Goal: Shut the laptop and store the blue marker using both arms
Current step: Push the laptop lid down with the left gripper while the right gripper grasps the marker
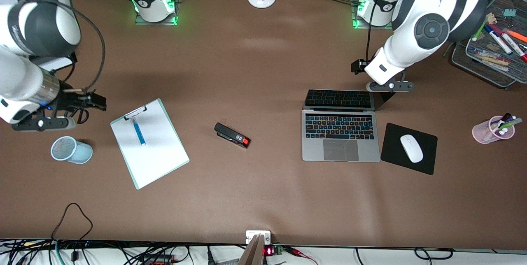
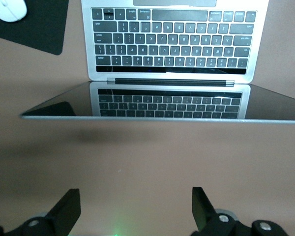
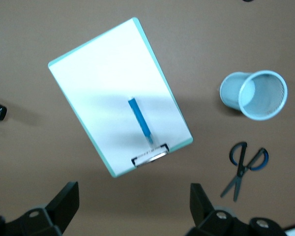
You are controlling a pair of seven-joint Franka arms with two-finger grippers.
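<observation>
The laptop (image 1: pixel 341 133) stands open on the table toward the left arm's end, its dark screen (image 2: pixel 167 103) raised and mirroring the keys (image 2: pixel 172 42). My left gripper (image 1: pixel 390 87) hangs over bare table beside the raised lid, open (image 2: pixel 135 206) with nothing between its fingers. The blue marker (image 1: pixel 138 131) lies on a white clipboard (image 1: pixel 150 149) toward the right arm's end. My right gripper (image 1: pixel 41 124) hovers over bare table beside the clipboard, open (image 3: pixel 133 199) and empty. It looks down on the marker (image 3: pixel 139 119).
A pale blue mesh cup (image 1: pixel 71 149) stands upright beside the clipboard, with scissors (image 3: pixel 246 164) close by. A black stapler (image 1: pixel 232 135) sits mid-table. A white mouse (image 1: pixel 411 148) rests on a black pad (image 1: pixel 426 162). A pink cup (image 1: pixel 493 129) and a mesh tray (image 1: pixel 481 65) hold other markers.
</observation>
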